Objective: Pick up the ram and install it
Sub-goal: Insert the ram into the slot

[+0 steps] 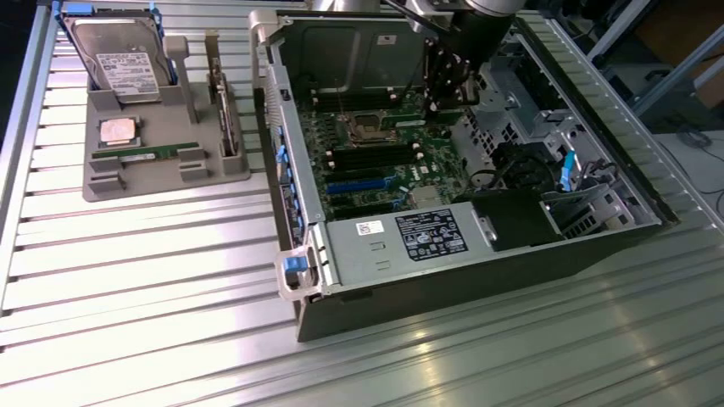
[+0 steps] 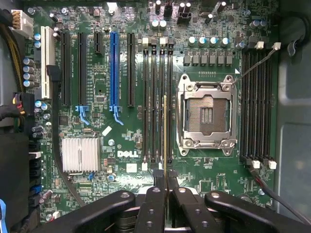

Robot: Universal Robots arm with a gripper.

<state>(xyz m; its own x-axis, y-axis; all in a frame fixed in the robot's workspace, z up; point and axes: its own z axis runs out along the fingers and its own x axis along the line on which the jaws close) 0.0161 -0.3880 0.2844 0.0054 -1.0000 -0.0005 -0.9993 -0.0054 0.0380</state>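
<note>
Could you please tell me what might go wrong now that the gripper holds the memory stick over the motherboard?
1. The ram, held edge-on in the gripper, hangs over closely packed memory slots. If slightly off, it could land between slots or seat crooked.
2. The open CPU socket lies just beside them, so a sideways slip might strike it.

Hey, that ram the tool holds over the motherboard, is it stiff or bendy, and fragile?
The ram looks dead straight edge-on in the tool, so probably stiff. It is very thin, so likely light, and sideways force could plausibly snap it.
</note>
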